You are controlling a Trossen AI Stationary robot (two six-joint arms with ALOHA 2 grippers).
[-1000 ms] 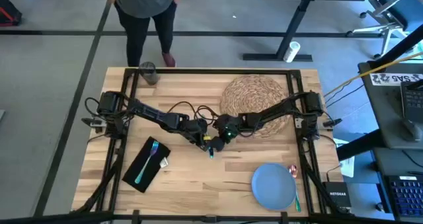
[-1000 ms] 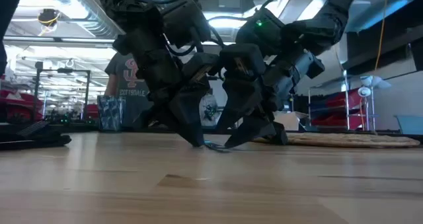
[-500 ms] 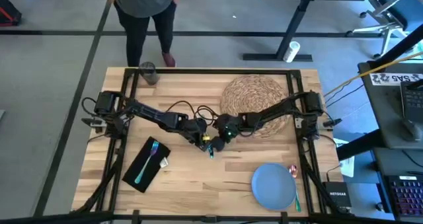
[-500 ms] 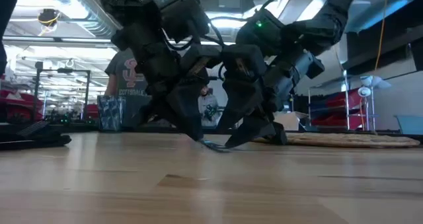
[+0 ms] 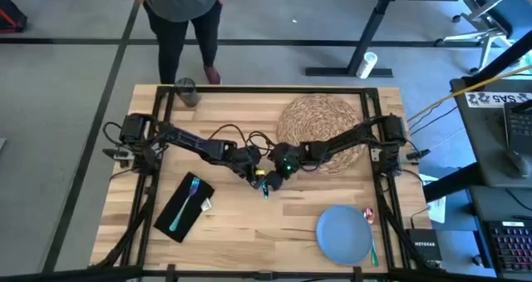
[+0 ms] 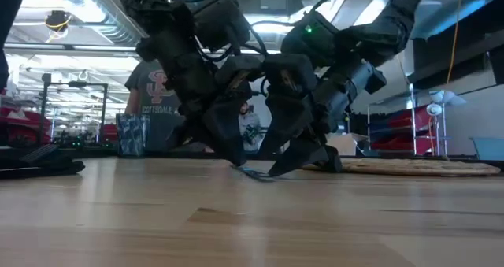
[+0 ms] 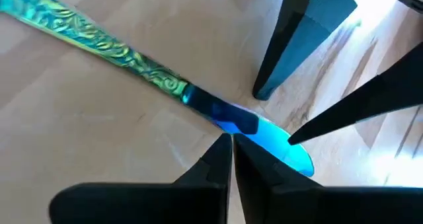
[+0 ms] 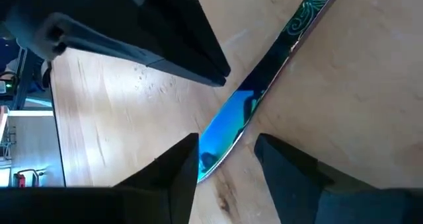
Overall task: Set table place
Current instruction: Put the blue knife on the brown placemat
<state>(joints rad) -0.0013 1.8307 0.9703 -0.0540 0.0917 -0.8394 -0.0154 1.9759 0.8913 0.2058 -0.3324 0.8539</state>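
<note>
A knife [image 7: 165,85] with a green patterned handle and a shiny blue blade [image 8: 228,128] lies flat on the table [image 5: 241,232], near its middle. Both grippers meet over it. My left gripper [image 7: 231,141] is shut, with its tips at the blade's edge. My right gripper [image 8: 225,154] is open, one finger on each side of the blade near its tip. The woven placemat [image 5: 320,122] lies at the far right. The blue plate [image 5: 343,235] is at the near right. The black napkin [image 5: 184,205], at the near left, carries the teal fork [image 5: 186,200]. The glass [image 5: 186,91] stands at the far left. My left gripper's shut fingertips [image 7: 223,145] meet the side edge of the knife's blade [image 7: 221,121], close to where the blade joins the handle. The fingers slant down from the table's left. The knife lies flat on the table.
A spoon with a green handle lies beside the plate at its right. A person [image 5: 179,7] stands beyond the table's far edge. Bare wood shows between the napkin and the plate.
My left gripper has tipped a little over the knife, with its tips staying at the blade. The knife and my right gripper have kept their places.
</note>
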